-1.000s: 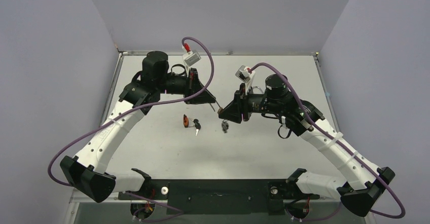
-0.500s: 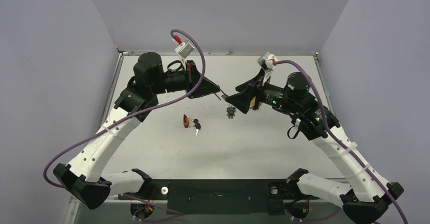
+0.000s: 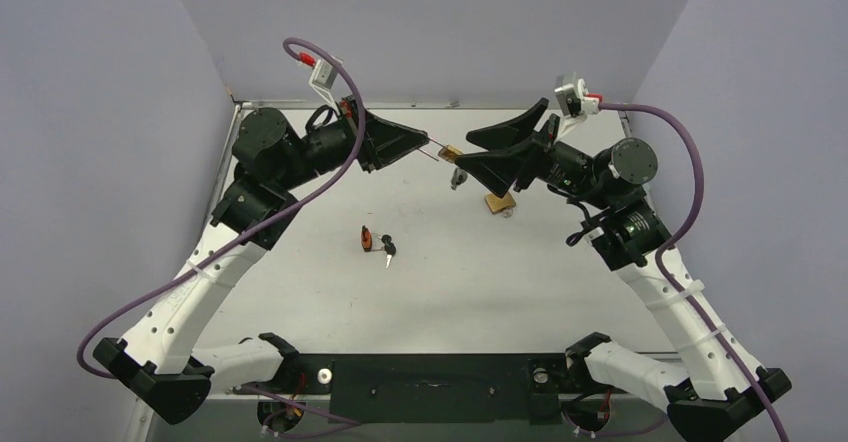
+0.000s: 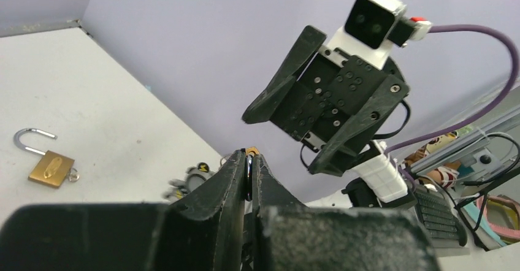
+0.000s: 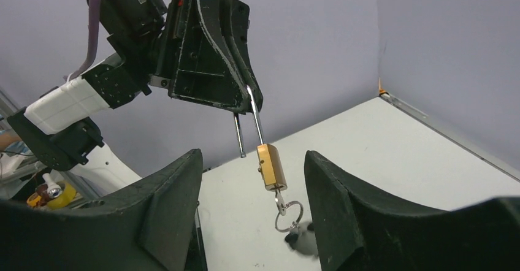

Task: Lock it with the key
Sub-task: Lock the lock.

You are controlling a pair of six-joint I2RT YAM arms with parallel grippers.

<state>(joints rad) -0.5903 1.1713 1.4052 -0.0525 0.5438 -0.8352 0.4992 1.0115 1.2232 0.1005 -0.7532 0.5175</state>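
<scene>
The brass lock (image 5: 270, 167) hangs in the air by its silver shackle (image 5: 253, 116), with my left gripper (image 3: 432, 149) shut on the shackle. The key (image 5: 281, 200) sits in the keyhole at the lock's bottom. A ring (image 5: 289, 214) and a blurred fob (image 5: 304, 240) dangle from it. My right gripper (image 5: 252, 160) is open, its fingers on either side of the lock and apart from it. In the top view the lock (image 3: 451, 151) is between the two grippers, above the back of the table. The left wrist view shows only its brass tip (image 4: 251, 151) past the shut fingers.
A second brass padlock (image 3: 499, 202) with an open shackle lies on the table under the right gripper, also seen as the padlock (image 4: 50, 167) in the left wrist view. A small orange-red object (image 3: 366, 238) and a black key (image 3: 388, 249) lie mid-table.
Both arms have risen and swung toward the back wall. The right gripper has opened and drawn off the lock, which now hangs from the left gripper alone. The padlock on the table has come into view.
</scene>
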